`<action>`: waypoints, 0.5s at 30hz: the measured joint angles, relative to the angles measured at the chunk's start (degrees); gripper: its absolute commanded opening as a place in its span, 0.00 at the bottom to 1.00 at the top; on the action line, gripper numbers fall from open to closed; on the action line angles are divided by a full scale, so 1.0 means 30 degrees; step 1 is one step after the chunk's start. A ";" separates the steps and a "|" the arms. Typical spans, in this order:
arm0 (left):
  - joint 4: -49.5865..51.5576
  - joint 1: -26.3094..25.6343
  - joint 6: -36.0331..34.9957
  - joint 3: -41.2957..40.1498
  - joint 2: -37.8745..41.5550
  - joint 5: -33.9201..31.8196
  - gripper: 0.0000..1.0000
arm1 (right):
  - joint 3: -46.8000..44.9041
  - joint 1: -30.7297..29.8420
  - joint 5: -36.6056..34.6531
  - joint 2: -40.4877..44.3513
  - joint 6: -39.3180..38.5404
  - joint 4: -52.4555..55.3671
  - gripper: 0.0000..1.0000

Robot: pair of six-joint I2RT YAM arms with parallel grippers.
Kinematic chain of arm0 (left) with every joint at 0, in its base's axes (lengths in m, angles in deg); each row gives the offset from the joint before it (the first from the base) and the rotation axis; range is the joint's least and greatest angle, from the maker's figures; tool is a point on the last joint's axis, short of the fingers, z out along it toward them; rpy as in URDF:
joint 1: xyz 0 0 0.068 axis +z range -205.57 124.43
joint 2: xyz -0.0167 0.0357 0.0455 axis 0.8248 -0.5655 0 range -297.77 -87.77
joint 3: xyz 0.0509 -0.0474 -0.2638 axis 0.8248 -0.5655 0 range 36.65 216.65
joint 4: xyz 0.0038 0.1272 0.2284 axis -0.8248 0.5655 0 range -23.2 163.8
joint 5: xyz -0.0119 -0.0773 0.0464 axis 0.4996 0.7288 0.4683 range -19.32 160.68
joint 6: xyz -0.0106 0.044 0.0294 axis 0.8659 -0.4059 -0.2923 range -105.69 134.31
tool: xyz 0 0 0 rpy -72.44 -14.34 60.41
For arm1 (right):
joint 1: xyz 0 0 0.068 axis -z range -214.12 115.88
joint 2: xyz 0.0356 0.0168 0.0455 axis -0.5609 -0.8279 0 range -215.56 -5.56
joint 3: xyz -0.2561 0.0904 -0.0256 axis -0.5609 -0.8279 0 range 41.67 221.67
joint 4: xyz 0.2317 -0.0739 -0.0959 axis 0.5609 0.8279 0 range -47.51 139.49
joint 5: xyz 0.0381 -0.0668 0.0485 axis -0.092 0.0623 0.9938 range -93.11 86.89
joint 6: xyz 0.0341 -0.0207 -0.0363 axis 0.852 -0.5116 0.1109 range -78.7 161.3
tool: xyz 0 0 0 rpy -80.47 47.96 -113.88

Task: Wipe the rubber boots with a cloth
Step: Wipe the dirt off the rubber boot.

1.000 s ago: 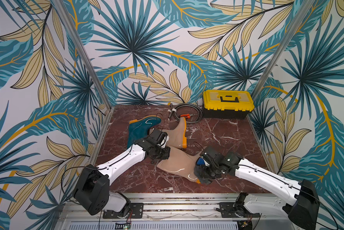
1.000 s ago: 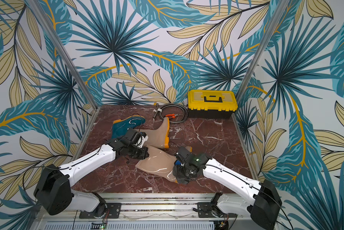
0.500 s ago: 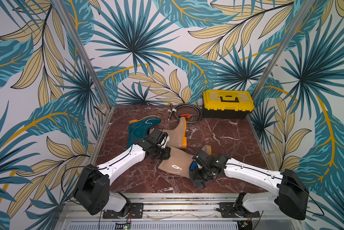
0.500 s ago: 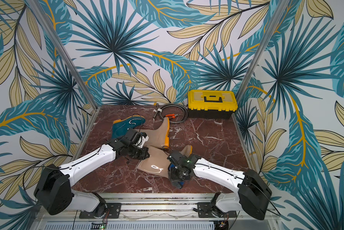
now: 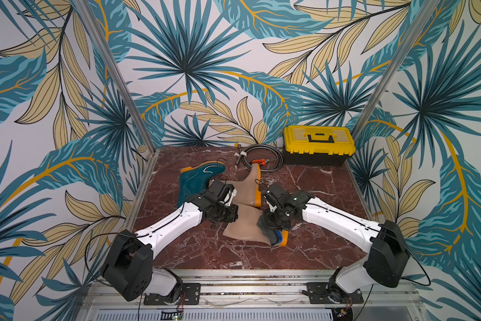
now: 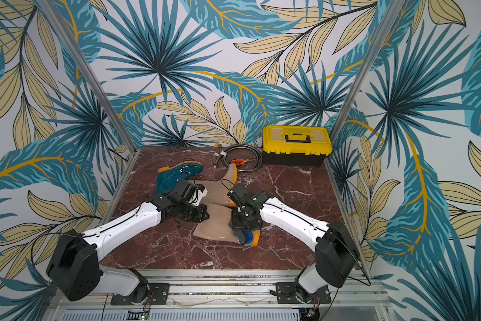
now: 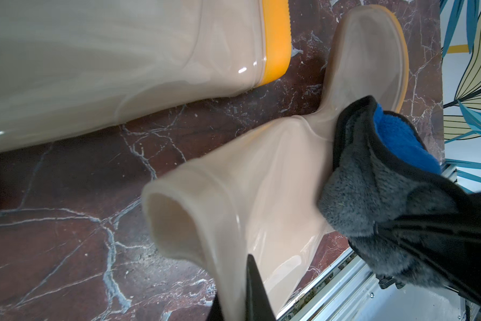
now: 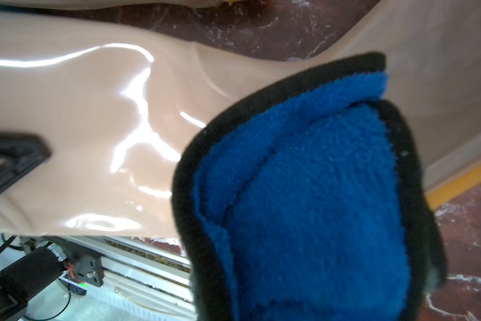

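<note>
Scene: Three rubber boots lay on their sides on the marble surface (image 5: pixel 317 211), with both your arms bent over the one nearest the front edge.
Near boot: The near tan boot (image 5: pixel 240 229) lay about midway along the front edge, its orange sole toward the right edge.
Cloth: The cloth (image 8: pixel 303 208), blue on one face and grey on the other with a dark hem, sat folded against that boot's ankle, close to the sole.
Right gripper: Your right gripper (image 5: pixel 275 222) was clamped tight on the cloth, pressing it onto the glossy rubber.
Left gripper: Your left gripper (image 5: pixel 226 216) had its fingers (image 7: pixel 251 286) pressed together, apparently on the shaft wall near the open top, steadying the boot.
Other boots: The far tan boot (image 5: pixel 247 186) lay just behind; the teal boot (image 5: pixel 194 180) lay toward the rear-left corner. The cloth touched neither.
Clutter: A toolbox (image 5: pixel 317 141) and a coiled cable (image 5: pixel 264 157) sat along the rear edge, side by side.
Risk: The rubber looked slick and the shaft soft. A hard stroke could have twisted the boot out of your thin pinch and slid it off the front edge. The folded cloth could have bunched or pulled free, leaving bare fingers to scuff the boot.
</note>
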 measured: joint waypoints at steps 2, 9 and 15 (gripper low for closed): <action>-0.0022 0.0000 0.0000 -0.0124 0.0175 0.0015 0.00 | 0.0182 0.1661 0.0029 -0.0175 -0.0765 0.0488 0.00; -0.0175 0.0000 0.0000 -0.0131 0.0342 0.0117 0.00 | 0.3701 0.6834 -0.0772 -0.0517 -0.2943 0.1982 0.00; -0.0182 0.0000 0.0000 -0.0131 0.0342 0.0138 0.00 | 0.3184 0.5931 -0.0321 -0.0321 -0.3111 0.1610 0.00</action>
